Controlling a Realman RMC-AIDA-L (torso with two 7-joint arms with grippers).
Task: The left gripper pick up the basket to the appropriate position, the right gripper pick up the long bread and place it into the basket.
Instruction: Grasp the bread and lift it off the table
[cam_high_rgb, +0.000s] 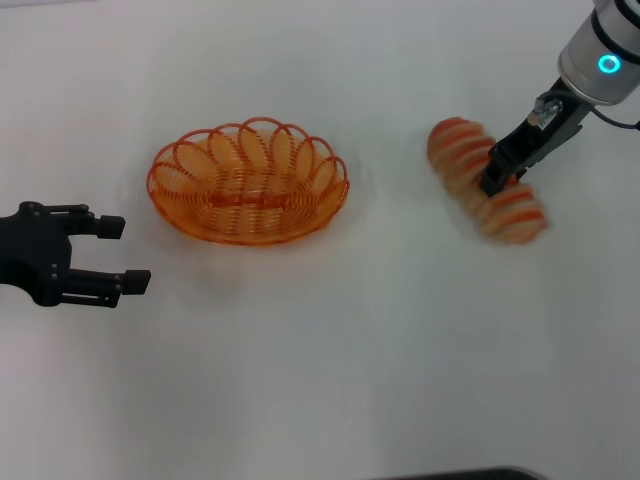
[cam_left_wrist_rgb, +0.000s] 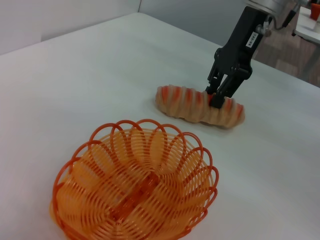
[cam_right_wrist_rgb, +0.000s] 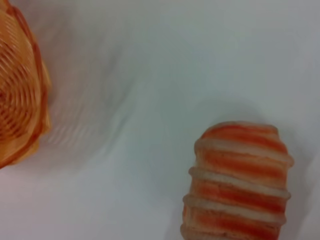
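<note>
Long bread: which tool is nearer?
Right. The right tool straddles the long bread; the left tool sits open beyond the basket.

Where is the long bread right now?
In the head view, the long bread lies on the table's right side, right of the basket, with the right tool closing around its middle.

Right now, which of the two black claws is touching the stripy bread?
The right gripper, the black claw on the silver arm with the blue ring light, straddles the long bread. The left gripper sits open beside the orange wire basket, touching nothing.
</note>
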